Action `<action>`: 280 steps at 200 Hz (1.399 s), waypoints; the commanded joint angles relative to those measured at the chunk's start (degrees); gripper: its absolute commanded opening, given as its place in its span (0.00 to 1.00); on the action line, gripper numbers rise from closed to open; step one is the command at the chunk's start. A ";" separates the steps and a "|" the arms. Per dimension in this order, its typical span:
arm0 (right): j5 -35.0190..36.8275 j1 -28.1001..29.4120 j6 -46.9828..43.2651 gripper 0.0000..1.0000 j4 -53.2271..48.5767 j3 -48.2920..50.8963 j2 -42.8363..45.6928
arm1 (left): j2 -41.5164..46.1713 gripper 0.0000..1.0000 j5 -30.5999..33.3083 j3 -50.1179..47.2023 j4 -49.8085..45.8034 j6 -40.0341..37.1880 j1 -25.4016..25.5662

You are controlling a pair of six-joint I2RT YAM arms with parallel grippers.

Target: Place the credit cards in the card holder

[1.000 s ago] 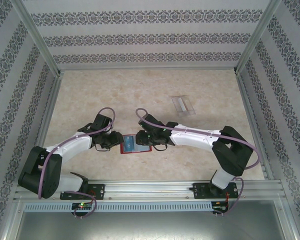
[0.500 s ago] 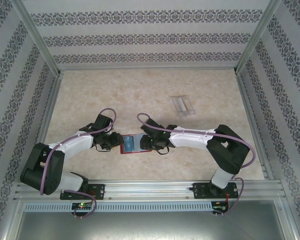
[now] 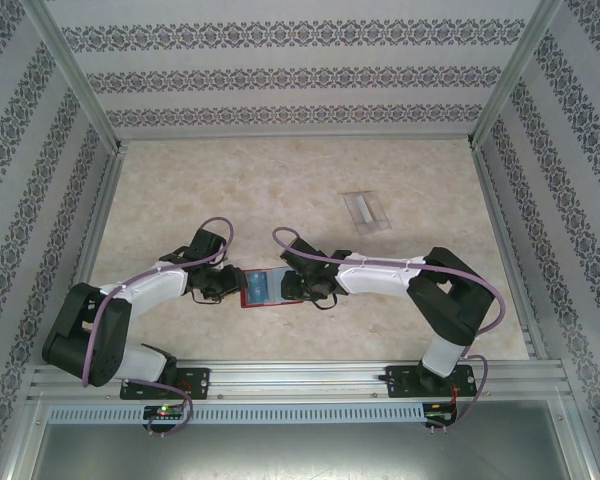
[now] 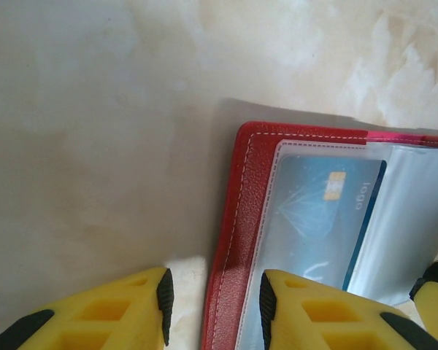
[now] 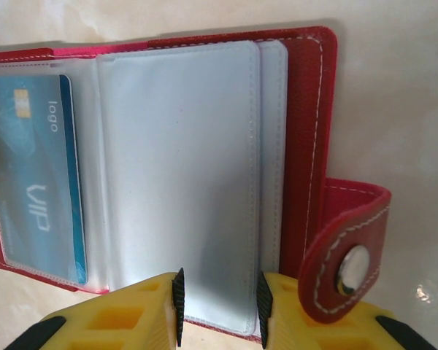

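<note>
The red card holder [image 3: 263,289] lies open on the table between my two grippers. In the left wrist view its red stitched edge [image 4: 244,219] runs between the fingers of my open left gripper [image 4: 213,299]: one finger is over bare table, the other over a clear pocket holding a blue card [image 4: 317,208]. My right gripper [image 5: 219,306] is open over the holder's [image 5: 306,131] other half, with a pale empty pocket sleeve [image 5: 182,160] between its fingers. A clear object with a pale strip lies apart on the table at the back right.
A red snap strap [image 5: 347,259] sticks out from the holder's right edge, beside my right gripper's finger. Patterned walls enclose the beige tabletop [image 3: 230,190] on three sides. An aluminium rail [image 3: 300,380] runs along the near edge.
My right arm has folded in and its gripper has settled lower over the holder's right half. The left gripper and the holder have barely shifted.
</note>
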State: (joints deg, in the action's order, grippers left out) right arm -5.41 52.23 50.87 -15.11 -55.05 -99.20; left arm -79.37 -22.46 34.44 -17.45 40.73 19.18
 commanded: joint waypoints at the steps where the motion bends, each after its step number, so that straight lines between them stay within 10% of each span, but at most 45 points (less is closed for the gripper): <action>1: -0.53 -0.03 0.41 0.34 0.43 -0.37 -1.25 | -0.58 0.39 -0.75 -0.24 1.00 -0.62 0.93; 158: -3.30 0.51 0.12 0.21 4.30 -1.03 -1.43 | -1.05 0.38 -2.20 -0.86 2.71 -0.14 0.87; 280: -4.88 1.11 -2.18 0.30 5.47 -2.64 -1.44 | -0.90 0.38 -2.53 -0.88 3.01 -0.29 0.94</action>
State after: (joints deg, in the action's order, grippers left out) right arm -9.54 52.40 50.59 -10.26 -55.57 -99.83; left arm -79.90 -23.97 34.30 -15.84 40.77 19.51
